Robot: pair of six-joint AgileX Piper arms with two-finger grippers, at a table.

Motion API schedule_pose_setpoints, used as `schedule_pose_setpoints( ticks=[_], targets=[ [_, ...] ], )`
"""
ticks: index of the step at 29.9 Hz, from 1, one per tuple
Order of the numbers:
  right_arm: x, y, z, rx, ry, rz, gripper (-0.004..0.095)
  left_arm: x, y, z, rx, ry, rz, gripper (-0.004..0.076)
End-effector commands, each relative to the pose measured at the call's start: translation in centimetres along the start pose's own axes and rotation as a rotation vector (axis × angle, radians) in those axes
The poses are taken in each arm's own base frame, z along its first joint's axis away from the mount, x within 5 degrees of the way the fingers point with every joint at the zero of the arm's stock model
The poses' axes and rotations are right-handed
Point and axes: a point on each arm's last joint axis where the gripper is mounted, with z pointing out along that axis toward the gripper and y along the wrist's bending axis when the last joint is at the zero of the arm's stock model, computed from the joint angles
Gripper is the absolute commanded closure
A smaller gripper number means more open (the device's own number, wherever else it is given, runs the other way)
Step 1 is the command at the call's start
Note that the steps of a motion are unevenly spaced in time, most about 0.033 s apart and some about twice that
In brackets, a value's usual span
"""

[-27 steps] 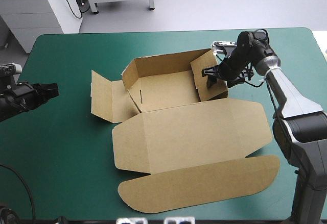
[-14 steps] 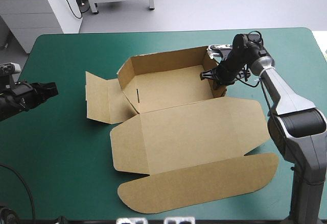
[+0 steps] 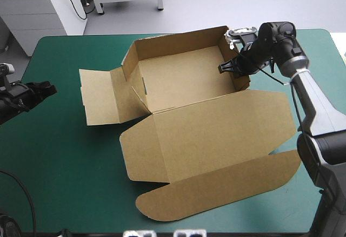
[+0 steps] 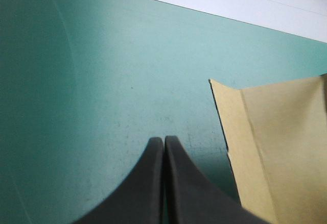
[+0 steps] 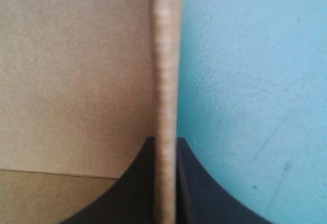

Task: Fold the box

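The brown box (image 3: pixel 184 83) is being lifted off the teal-green cover by its right wall, with its back and side walls raised and its wide lid (image 3: pixel 211 134) flat toward the near edge. My right gripper (image 3: pixel 236 68) is shut on the box's right wall near the far right corner. In the right wrist view that wall's edge (image 5: pixel 166 55) runs up between my fingers (image 5: pixel 164 140), with the box's inside on one side and the cover on the other. My left gripper (image 3: pixel 51 89) is shut and empty at the table's left edge, a little short of the box's left flap (image 4: pixel 276 147), its fingers (image 4: pixel 163 140) meeting over bare cover.
The box's left side flap (image 3: pixel 100 96) sticks out above the cover. The lid's rounded tuck flap (image 3: pixel 216 188) reaches close to the near edge. Bare teal-green cover (image 3: pixel 65 161) lies at the near left.
My right gripper has shut on the right wall, which now stands upright. The box has been lifted by that wall. The left arm has barely moved.
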Motion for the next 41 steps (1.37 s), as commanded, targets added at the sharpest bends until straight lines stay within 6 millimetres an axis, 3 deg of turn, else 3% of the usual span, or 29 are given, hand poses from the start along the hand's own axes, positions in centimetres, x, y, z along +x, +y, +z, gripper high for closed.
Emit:
schedule_pose_setpoints(
  ticks=[1, 6, 10, 18, 22, 27, 34, 41],
  targets=[
    [0.4, 0.7, -8.1, -0.007, -0.180, -0.024, 0.0926, -1.0, 0.0, 0.1, 0.010, -0.051, -0.037, 0.0732],
    [1.5, 1.5, -12.7, 0.009, -0.277, -0.074, 0.0926, 0.0, 1.5, 2.2, 0.018, 0.013, -0.088, 0.0732],
    [2.3, 2.1, -15.0, -0.005, -0.331, -0.081, 0.0926, 0.8, 2.8, 4.3, 0.046, 0.050, -0.176, 0.0732],
    [2.5, 3.9, -16.1, -0.199, -0.374, -0.084, 0.0926, 3.2, 2.5, 8.6, 0.230, 0.179, -0.335, 0.0733],
    [2.1, 3.9, -15.5, -0.212, -0.374, -0.083, 0.0925, 3.9, -0.3, 10.7, 0.295, 0.245, -0.282, 0.0733],
    [1.4, 3.6, -13.5, -0.216, -0.335, -0.071, 0.0920, 3.0, -4.6, 11.7, 0.394, 0.274, -0.202, 0.0733],
    [0.3, 3.4, -10.6, -0.169, -0.296, -0.061, 0.0917, 0.9, -9.5, 11.9, 0.447, 0.312, -0.085, 0.0733],
    [-0.3, 2.7, -9.0, -0.066, -0.287, -0.037, 0.0916, -1.8, -11.4, 10.2, 0.504, 0.256, -0.096, 0.0733]
  ],
)
